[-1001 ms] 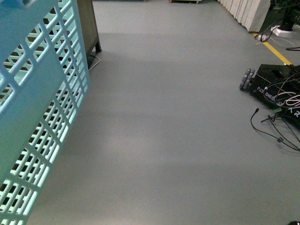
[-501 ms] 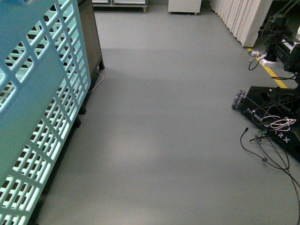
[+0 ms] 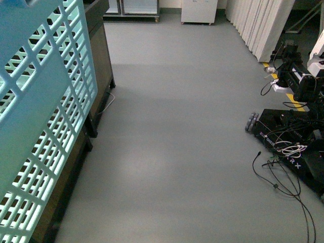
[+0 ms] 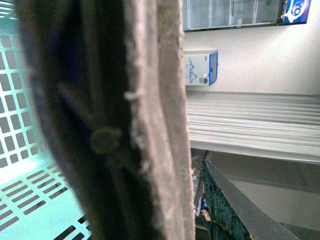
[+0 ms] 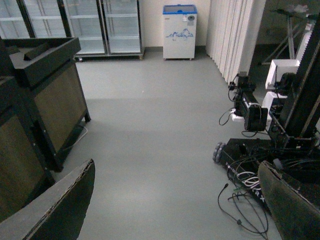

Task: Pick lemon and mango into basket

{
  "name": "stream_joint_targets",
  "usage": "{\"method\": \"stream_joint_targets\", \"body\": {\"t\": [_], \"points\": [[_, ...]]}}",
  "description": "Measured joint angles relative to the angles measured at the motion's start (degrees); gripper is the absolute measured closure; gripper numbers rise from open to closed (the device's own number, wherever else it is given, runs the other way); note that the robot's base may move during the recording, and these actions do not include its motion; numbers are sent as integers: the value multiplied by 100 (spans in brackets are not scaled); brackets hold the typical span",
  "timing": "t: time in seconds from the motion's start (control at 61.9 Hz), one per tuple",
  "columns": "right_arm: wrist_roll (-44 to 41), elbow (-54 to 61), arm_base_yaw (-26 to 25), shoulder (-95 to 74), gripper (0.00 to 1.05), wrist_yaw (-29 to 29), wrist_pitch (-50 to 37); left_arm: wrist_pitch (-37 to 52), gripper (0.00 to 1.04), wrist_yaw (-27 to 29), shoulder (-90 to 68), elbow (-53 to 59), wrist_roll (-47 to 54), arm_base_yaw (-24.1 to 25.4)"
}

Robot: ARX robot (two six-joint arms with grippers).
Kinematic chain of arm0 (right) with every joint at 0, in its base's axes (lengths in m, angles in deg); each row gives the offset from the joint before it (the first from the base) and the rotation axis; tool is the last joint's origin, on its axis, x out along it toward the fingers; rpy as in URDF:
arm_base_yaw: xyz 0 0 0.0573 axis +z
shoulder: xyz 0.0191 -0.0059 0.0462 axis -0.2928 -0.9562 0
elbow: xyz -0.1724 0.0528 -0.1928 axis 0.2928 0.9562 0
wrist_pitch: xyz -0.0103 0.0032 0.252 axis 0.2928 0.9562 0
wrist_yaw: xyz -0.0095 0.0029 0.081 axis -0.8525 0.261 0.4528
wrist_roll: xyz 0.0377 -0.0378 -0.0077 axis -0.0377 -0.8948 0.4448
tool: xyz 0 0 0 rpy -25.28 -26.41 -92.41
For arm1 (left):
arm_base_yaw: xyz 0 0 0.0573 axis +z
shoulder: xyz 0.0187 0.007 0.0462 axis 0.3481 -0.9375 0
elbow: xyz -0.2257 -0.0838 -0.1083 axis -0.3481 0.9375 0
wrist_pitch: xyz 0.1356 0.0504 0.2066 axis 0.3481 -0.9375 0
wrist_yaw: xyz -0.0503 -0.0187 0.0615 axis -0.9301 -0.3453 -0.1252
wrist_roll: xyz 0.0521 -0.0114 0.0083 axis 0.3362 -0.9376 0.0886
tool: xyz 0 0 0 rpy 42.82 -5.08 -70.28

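Grey floor (image 3: 177, 126) stretches to glass-door fridges (image 5: 85, 25) and a white chest freezer (image 5: 180, 31); dark wooden cabinets (image 5: 55, 100) stand left, pale blinds (image 3: 258, 25) right.

At 9 o'clock in the front view the basket (image 3: 31, 119) is running off the edge; at 3 o'clock a black wheeled base (image 3: 277, 124) is too. A blurred, unidentifiable dark mass (image 4: 100, 125) is blocking the left wrist view.

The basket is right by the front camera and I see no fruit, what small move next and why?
Probably turn left toward the dark stands, to bring their tops into view. No lemon or mango shows in any view, the basket fills the front view's left, and the right gripper has open, empty jaws.
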Motion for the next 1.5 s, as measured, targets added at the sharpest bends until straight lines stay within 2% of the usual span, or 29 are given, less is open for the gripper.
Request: {"method": "stream_joint_targets", "body": {"t": [0.468,1.082,1.114,1.211,1.502], "points": [[0,0,0,0,9,-22,0,0,79,-127,0,0,-57,-31],[0,0,0,0,9,-2,2,0,80,-24,2,0,-31,-31],[0,0,0,0,9,0,2,0,82,-22,2,0,-24,-28],[2,0,0,2,9,-4,2,0,99,4,2,0,-20,-28],[0,0,0,0,9,2,2,0,99,-2,-2,0,-22,-22]]}}
